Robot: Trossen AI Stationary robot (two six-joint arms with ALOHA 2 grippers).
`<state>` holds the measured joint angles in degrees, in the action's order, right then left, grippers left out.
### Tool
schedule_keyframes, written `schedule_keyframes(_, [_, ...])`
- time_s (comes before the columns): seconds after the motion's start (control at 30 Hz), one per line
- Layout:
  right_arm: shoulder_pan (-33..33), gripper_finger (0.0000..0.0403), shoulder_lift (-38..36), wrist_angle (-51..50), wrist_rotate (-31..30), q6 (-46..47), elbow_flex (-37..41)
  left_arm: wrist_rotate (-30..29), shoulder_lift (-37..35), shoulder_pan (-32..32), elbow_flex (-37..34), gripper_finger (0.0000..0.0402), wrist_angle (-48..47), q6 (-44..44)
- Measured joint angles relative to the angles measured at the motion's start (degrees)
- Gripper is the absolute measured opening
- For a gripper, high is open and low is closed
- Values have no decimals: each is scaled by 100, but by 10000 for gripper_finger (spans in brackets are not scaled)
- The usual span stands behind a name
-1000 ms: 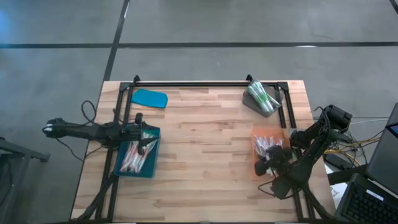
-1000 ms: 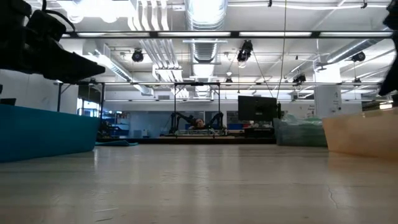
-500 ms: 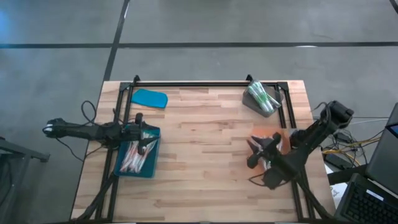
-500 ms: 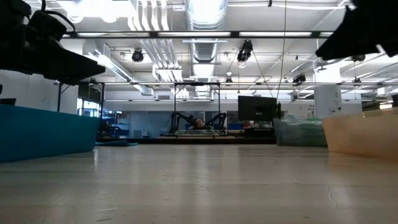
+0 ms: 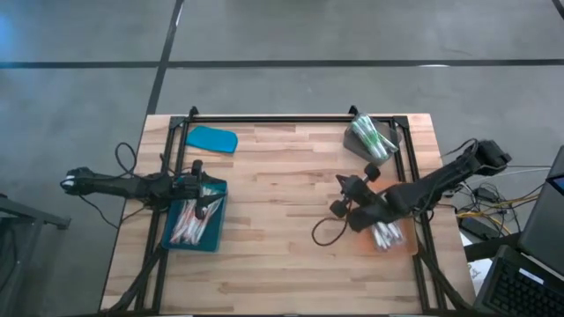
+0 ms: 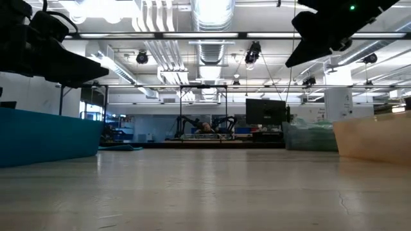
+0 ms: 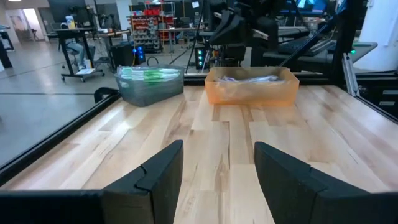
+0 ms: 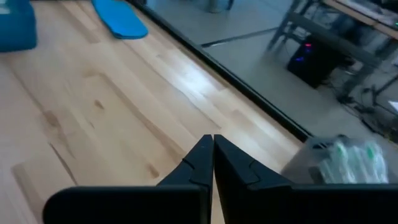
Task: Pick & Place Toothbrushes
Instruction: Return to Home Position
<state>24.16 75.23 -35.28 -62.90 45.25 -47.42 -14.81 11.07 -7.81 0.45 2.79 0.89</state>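
1. Movement: the right gripper (image 8: 212,149), fingers pressed together on nothing, has swung off the orange bin (image 7: 252,93) within the last second. It now hangs over bare wood just past the side of the orange bin that faces the blue bin (image 5: 196,243). Its arm lies stretched across the orange bin.
2. Pale toothbrushes (image 5: 384,236) lie heaped inside the orange bin, partly hidden under that arm. The arm is moving inward toward the middle of the table. The high view shows no loose brush on the table (image 5: 282,273) around the orange bin.
3. The left gripper (image 7: 217,168), fingers apart with nothing between them, hovers above the blue bin. That bin stands well apart from the orange bin, straight across the boards, and holds more white and pink-red brushes (image 5: 188,222).
4. A grey bin (image 7: 149,94) of green brushes (image 7: 149,73) sits near the orange bin, on the side away from the robot. A flat blue piece (image 5: 212,139) lies far off diagonally, beyond the blue bin.
5. A black cable (image 5: 319,236) loops down from the right arm just beside the orange bin. As the arm moves, that cable could drag on the bin's rim.
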Motion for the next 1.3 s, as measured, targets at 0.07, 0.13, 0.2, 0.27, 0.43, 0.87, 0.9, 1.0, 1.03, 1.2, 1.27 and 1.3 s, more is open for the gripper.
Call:
schedule_keyframes(0.07, [-224,8,-192,566,318,-675,185,0,0,0,0,202,-4,-2])
schedule_keyframes(0.13, [-512,8,-397,1262,761,-1392,433,0,0,0,0,202,-17,-2])
schedule_keyframes(0.2, [-835,8,-607,1923,1220,-2044,717,-2,0,0,-2,202,-14,-4])
schedule_keyframes(0.27, [-1169,8,-868,2623,1697,-2604,1028,-2,0,0,-4,202,3,-4])
schedule_keyframes(0.43, [-1913,8,-1649,3824,2952,-3702,1826,-4,-1,0,-4,202,4,-4])
schedule_keyframes(0.87, [-2690,8,-4069,4222,4659,-5209,2979,-7,0,0,-9,202,14,-4])
schedule_keyframes(0.9, [-2691,8,-4254,4214,4781,-5262,3043,-7,-2,0,-9,202,15,-4])
schedule_keyframes(1.0, [-2688,8,-4730,4222,5197,-5446,3217,-7,-2,0,-9,202,15,-2])
schedule_keyframes(1.03, [-2681,8,-4858,4213,5241,-5530,3273,-7,0,0,-9,202,15,-4])
schedule_keyframes(1.2, [-2679,8,-5241,4109,5248,-6075,3610,-7,0,0,-11,202,15,-4])
schedule_keyframes(1.27, [-2679,8,-5348,4104,5246,-6054,3752,-7,0,0,-11,202,15,-4])
schedule_keyframes(1.3, [-2681,8,-5373,4114,5243,-6036,3809,-7,0,0,-11,202,15,-4])
